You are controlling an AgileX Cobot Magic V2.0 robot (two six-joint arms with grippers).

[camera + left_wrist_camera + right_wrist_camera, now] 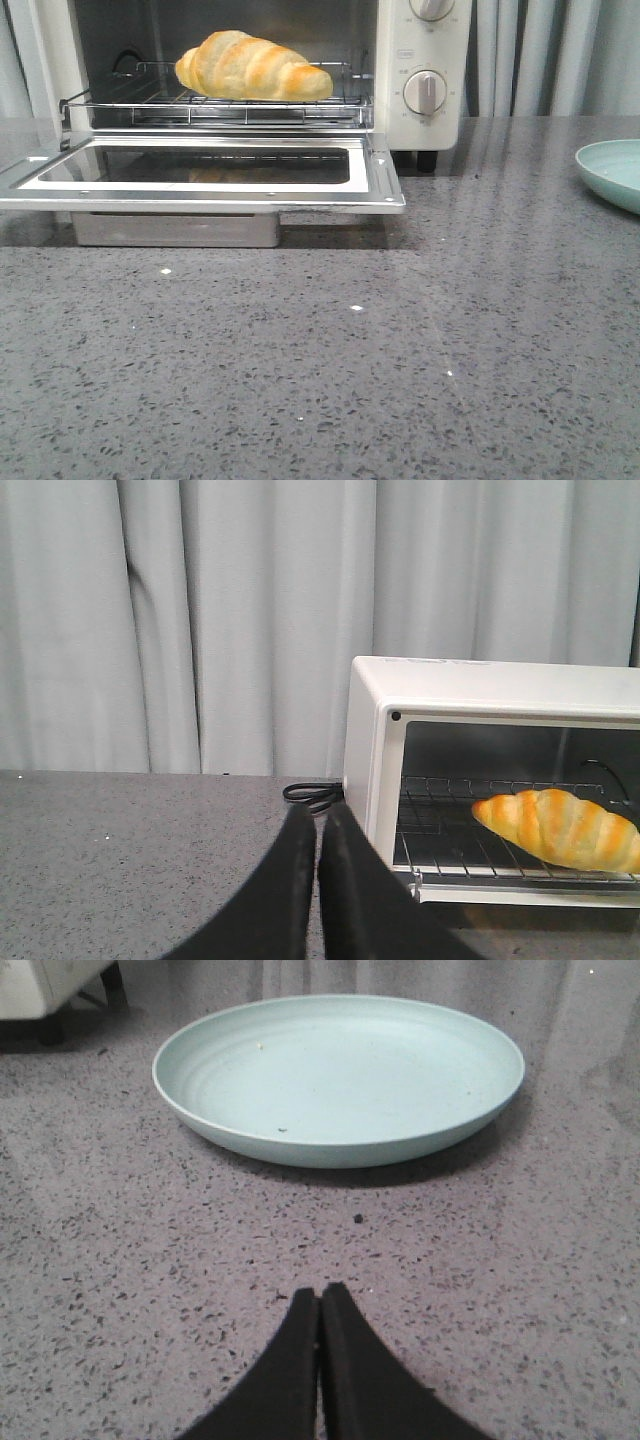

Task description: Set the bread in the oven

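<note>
Closed jaws show in both wrist views: the left gripper point(316, 880) and right gripper point(320, 1360) each hold nothing. Ahead of the left jaws and off to one side, the bread point(253, 67) lies on the rack point(215, 100) inside the oven point(425, 70). Its door point(200, 172) hangs open; a careless push to shut it could jolt the rack and roll the bread. A plate point(340, 1075) sits ahead of the right jaws.

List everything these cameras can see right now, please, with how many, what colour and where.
bread: one, golden-yellow, lying on the wire rack inside the oven.
oven: one, cream-white, back left of the counter, door dropped open.
wire rack: one, metal, inside the oven.
plate: one, pale green, on the counter's right side.
cable: one, black, beside the oven.
curtain: pale grey, behind the counter.
left end effector: one, black, shut.
right end effector: one, black, shut, facing the plate.
</note>
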